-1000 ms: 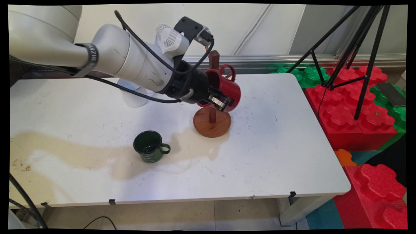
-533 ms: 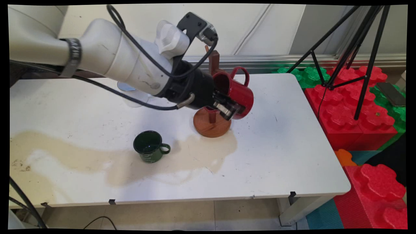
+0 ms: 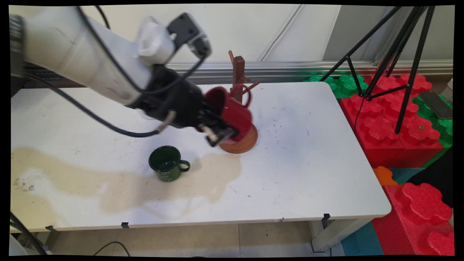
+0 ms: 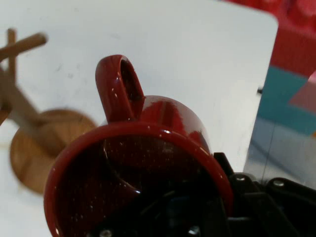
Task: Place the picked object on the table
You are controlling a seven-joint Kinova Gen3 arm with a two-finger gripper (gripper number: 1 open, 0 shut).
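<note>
**Item record: red mug in gripper, held clear of the table**

1. Gripper point(image 3: 217, 135): black, two-fingered, on the white arm that enters from upper left. Clamped on the rim wall of the red mug, one finger inside the mouth and one outside. In the hand view the linkage point(image 4: 247, 202) rises at the bottom edge behind the mug's rim.

2. Red mug point(image 3: 233, 114): carried in the air, tilted, mouth turned toward the arm, handle uppermost. It sits in front of the wooden stand's post and above the stand's base. In the hand view the red mug point(image 4: 163, 148) fills the lower centre, handle at the top, dark interior facing the camera.

3. Wooden mug stand point(image 3: 238, 72): upright post with slanted pegs on a round base, toward the table's far side. No mug hangs on its pegs.

4. Green mug point(image 3: 167, 164): upright on the table, handle pointing right, apart from the gripper, nearer the camera.

5. Table point(image 3: 308, 163): white, bearing the arm's wide tan shadow that runs from the left edge, past the green mug, to just before the stand's base.

6. Surroundings: black tripod point(image 3: 398, 54) and red and green foam blocks point(image 3: 395, 123) to the right of the table.
</note>
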